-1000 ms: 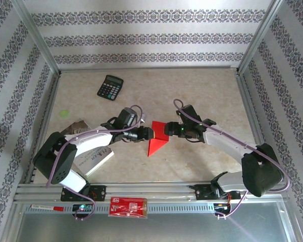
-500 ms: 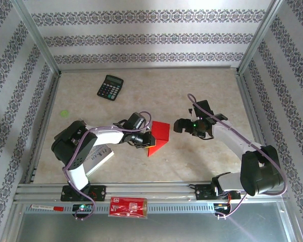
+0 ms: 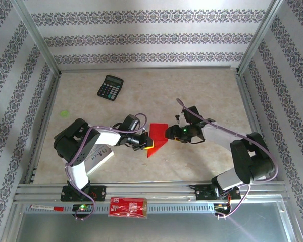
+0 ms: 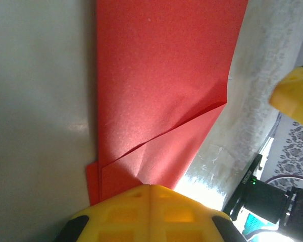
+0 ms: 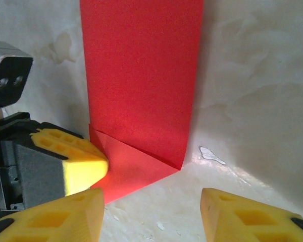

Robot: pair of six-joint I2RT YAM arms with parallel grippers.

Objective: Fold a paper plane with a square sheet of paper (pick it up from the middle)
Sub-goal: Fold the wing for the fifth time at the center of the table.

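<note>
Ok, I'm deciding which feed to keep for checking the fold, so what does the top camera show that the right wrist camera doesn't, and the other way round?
Top camera, not the wrist one: the calculator at the back, the white booklet at the left, the red packet at the front edge. Right wrist, not the top: a close look at the diagonal crease, and the right gripper open with nothing in it. Both: the red paper lying flat and the shut left gripper at its corner.
</note>
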